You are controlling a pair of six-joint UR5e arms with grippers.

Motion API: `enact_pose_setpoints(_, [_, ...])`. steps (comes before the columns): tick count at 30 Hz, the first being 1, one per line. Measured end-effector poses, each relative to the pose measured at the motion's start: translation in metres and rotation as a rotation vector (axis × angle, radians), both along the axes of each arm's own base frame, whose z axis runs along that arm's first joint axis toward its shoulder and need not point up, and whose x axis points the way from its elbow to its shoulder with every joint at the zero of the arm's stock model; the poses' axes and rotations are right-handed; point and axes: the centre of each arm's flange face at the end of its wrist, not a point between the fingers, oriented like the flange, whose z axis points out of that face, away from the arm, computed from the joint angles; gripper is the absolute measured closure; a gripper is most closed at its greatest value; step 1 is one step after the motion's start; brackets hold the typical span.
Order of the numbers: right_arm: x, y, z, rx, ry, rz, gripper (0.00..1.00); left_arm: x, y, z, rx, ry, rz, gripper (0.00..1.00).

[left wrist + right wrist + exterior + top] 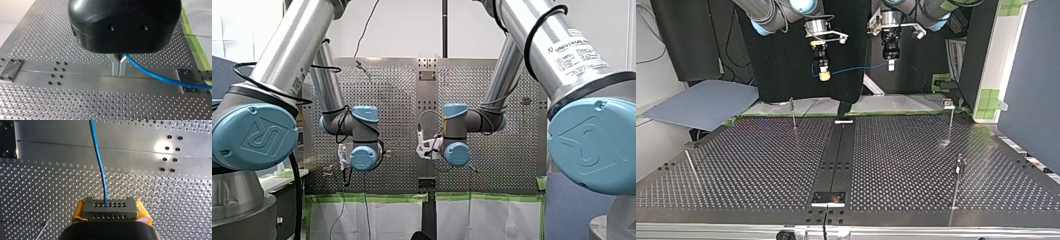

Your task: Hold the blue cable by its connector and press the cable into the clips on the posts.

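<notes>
Counter (736, 165): perforated metal plate with a plain strip down its middle.

Arms: both come down from above in the top view. Our right arm (767, 15) is at that view's left and our left arm (931, 9) at its right. Both sets of jaws point down and hang well above the counter.

Left jaws: black body. The metal fingers (115, 65) are pressed together on the cable (155, 76), which leaves them to one side.

Right jaws: the yellow pads (78, 212) are closed on the cable's grey connector, and the cable comes out of it and runs straight ahead over the counter. We cannot make out a connector at the left grip.

Posts (950, 120): we count four, thin and upright. Two stand at each side of the counter in the top view.

Cable: thin and blue. It is strung in the air between the two sets of jaws with a slight sag, clear of the counter and of every post.
</notes>
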Motion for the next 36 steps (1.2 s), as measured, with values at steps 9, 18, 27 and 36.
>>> enact_pose_setpoints(9, [0.012,0.026,-0.029,0.048,0.081,0.041,1.0,-0.001,0.005,-0.021,0.033,0.05,0.0,1.0])
enact_pose_setpoints(18, [0.012,0.04,-0.057,0.087,0.129,0.061,1.0,-0.002,0.006,-0.024,0.037,0.057,0.0,1.0])
enact_pose_setpoints(27, [0.013,0.039,-0.055,0.091,0.122,0.055,1.0,-0.01,0.01,-0.022,0.064,0.073,0.01,1.0])
enact_pose_setpoints(36, [0.005,0.039,-0.055,0.146,0.132,-0.016,1.0,-0.032,0.023,-0.009,0.13,0.104,0.016,1.0])
